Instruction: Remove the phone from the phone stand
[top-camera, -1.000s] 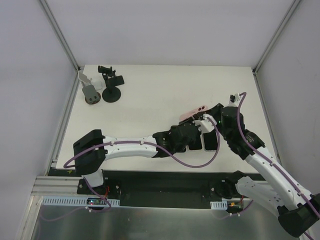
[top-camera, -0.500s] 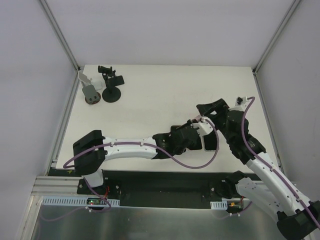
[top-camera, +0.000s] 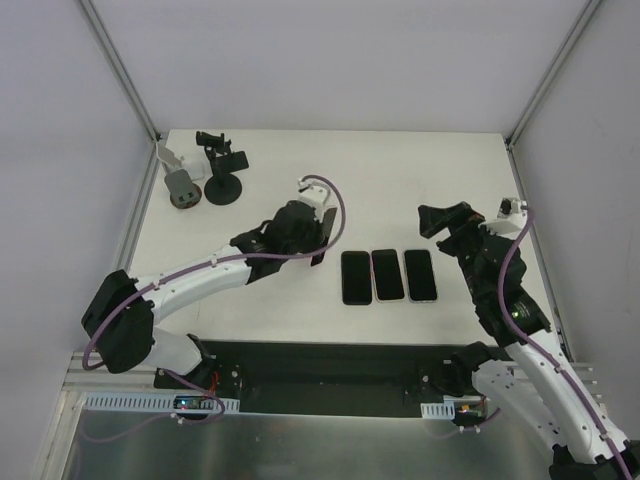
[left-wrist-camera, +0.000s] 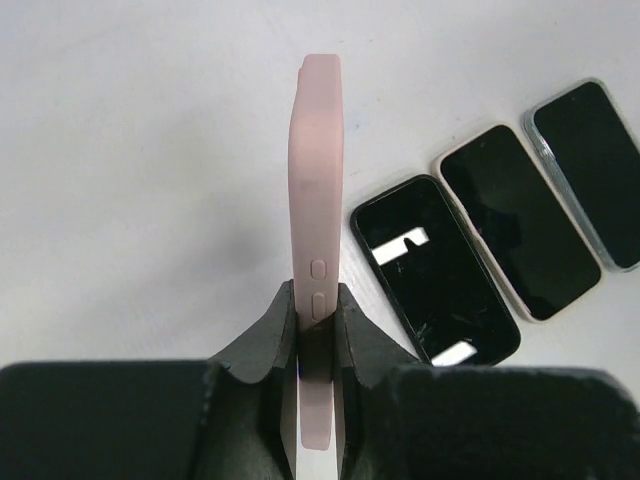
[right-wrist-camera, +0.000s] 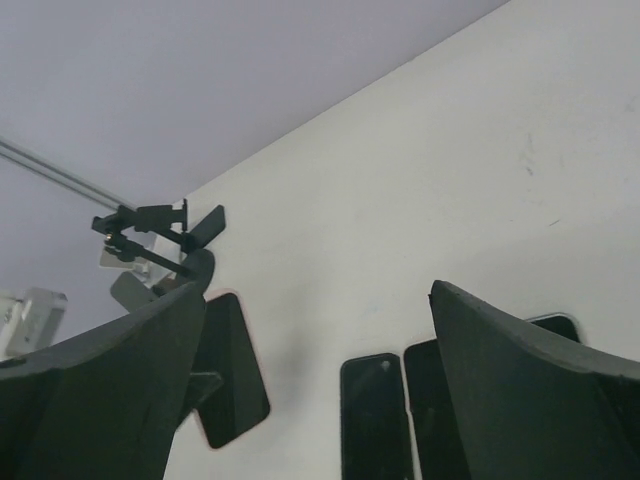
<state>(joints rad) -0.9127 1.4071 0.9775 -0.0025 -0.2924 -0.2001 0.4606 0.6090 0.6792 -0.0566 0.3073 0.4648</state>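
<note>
My left gripper (top-camera: 318, 236) is shut on a pink-cased phone (left-wrist-camera: 315, 190) and holds it on edge above the table, its dark screen (right-wrist-camera: 228, 370) showing in the right wrist view. The black phone stand (top-camera: 222, 170) stands at the back left with no phone in its cradle, well apart from the held phone. It shows again as the phone stand (right-wrist-camera: 160, 235) in the right wrist view. My right gripper (top-camera: 455, 222) hangs open at the right with nothing between its fingers (right-wrist-camera: 480, 360).
Three dark-screened phones (top-camera: 356, 277), (top-camera: 387, 274), (top-camera: 420, 274) lie side by side near the table's front edge, between the two grippers. A grey block-like object (top-camera: 180, 186) sits left of the stand by the table's left edge.
The left arm swung left and back from the centre-right, carrying the pink phone and uncovering the row of phones. The right gripper let go, opened wide and pulled back to the right.
</note>
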